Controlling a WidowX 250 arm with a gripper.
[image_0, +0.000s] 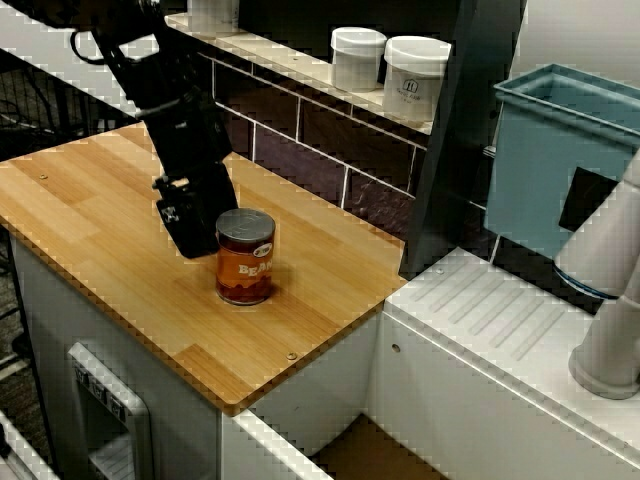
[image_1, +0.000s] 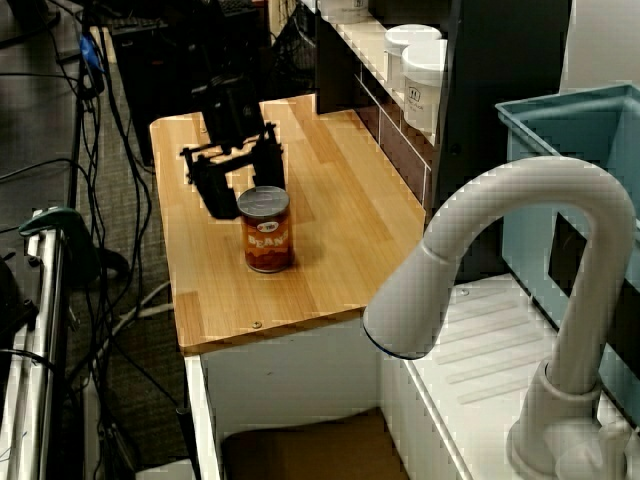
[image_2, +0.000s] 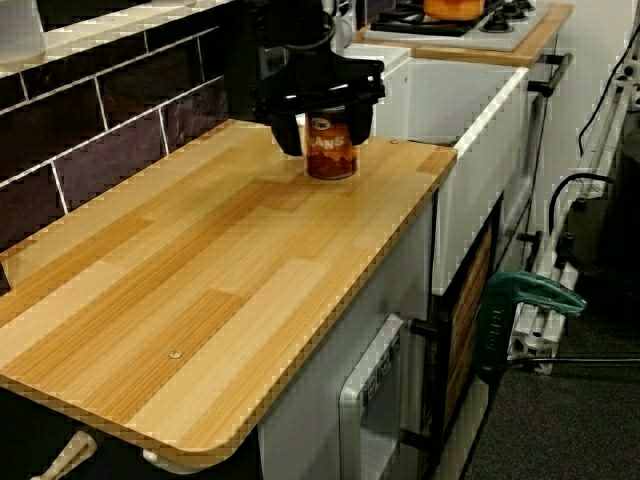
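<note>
1. The hand (image_1: 243, 188) is open wide and sits low, just beside the can (image_0: 245, 257). The pictures do not show whether they touch.
2. The can stands up straight on the desk (image_0: 110, 210), closer to the edge by the white sink top (image_0: 480, 330) than to the other edges.
3. One finger is very near the can's side. A small push sideways could knock the can over.
4. A can on its side rolls. It could roll to the desk edge and fall off.
5. If the hand closed with the can off to one side, one finger would hit first and shove the can away.
6. The can looks smooth, so a weak squeeze could let it slip.
</note>
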